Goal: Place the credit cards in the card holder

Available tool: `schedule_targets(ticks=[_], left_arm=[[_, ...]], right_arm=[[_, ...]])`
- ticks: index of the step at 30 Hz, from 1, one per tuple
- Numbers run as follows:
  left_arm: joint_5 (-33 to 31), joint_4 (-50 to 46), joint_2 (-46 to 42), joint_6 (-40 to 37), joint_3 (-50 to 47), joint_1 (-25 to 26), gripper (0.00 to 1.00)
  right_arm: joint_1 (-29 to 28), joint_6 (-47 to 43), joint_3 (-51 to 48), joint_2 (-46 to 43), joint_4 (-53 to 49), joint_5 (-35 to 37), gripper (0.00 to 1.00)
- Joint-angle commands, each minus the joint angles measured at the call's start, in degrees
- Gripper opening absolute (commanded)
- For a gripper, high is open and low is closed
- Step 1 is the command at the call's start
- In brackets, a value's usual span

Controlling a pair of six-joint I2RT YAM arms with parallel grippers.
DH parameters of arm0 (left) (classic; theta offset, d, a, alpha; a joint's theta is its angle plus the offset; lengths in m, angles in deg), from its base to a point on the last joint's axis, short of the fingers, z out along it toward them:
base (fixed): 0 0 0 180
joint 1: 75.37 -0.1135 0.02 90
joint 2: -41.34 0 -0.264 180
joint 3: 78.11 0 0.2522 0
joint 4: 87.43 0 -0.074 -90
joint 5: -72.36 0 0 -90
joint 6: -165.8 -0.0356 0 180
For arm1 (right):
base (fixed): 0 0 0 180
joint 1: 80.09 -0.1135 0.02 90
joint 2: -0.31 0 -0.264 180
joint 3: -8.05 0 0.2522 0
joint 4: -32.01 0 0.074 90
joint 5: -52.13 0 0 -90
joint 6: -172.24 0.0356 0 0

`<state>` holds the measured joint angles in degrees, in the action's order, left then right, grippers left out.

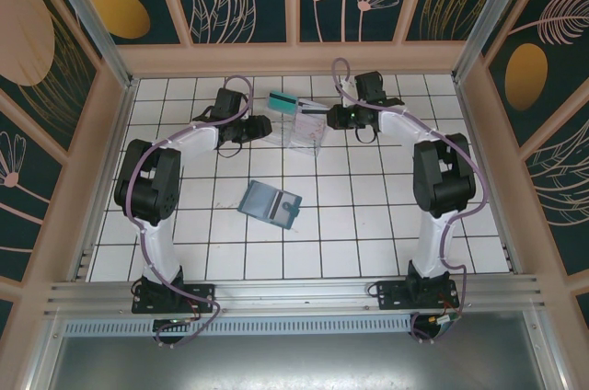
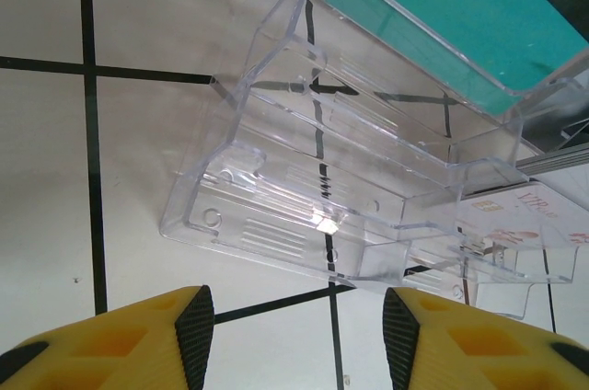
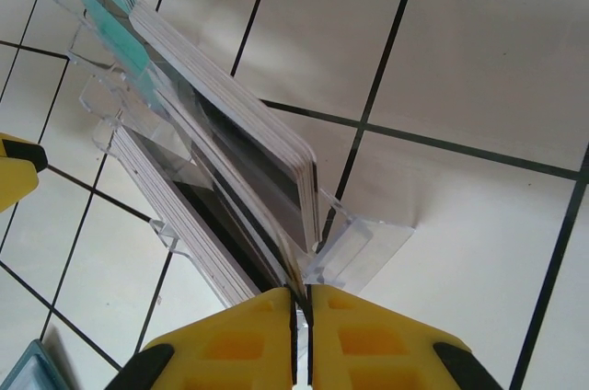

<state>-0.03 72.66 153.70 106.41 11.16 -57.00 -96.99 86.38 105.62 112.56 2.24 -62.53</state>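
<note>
A clear plastic tray (image 1: pixel 304 128) at the back of the table holds the credit cards in tiered slots. A teal-green card (image 1: pixel 282 101) (image 2: pixel 460 13) stands in its rear slot. Whitish cards with dark stripes (image 3: pixel 239 123) fill the slots nearer the front. My right gripper (image 1: pixel 324 117) (image 3: pixel 302 303) is at the tray's right end, nearly shut at the thin edge of one card that still sits in the tray. On the tray's left, my left gripper (image 1: pixel 267 126) (image 2: pixel 299 344) is open, with bare tile between its fingers. The card holder (image 1: pixel 270 202) lies open at mid-table, blue-grey inside up.
The table is white tile with dark grout (image 1: pixel 368 224), walled by a wooden frame (image 1: pixel 294 59) at the back and sides. A metal rail (image 1: pixel 294 293) runs along the near edge by the arm bases. The tray's clear front step (image 2: pixel 276 224) lies just ahead of my left fingers.
</note>
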Motion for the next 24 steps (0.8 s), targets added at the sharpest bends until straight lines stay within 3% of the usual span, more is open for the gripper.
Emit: schedule_targets(ticks=[1,14,24], left_arm=[[0.8,1.4,-2.4,0.7,-0.7,-0.4,0.54],[1.5,1.1,-3.6,1.1,-0.5,-0.4,0.53],[7.2,5.0,-6.2,4.8,-0.7,-0.4,0.53]], right_arm=[[1.1,-1.2,-1.1,-3.8,-1.2,1.1,0.12],[1.5,-0.3,-2.9,-4.6,2.7,-3.4,0.12],[1.6,-0.5,-5.7,-7.3,6.6,-4.6,0.11]])
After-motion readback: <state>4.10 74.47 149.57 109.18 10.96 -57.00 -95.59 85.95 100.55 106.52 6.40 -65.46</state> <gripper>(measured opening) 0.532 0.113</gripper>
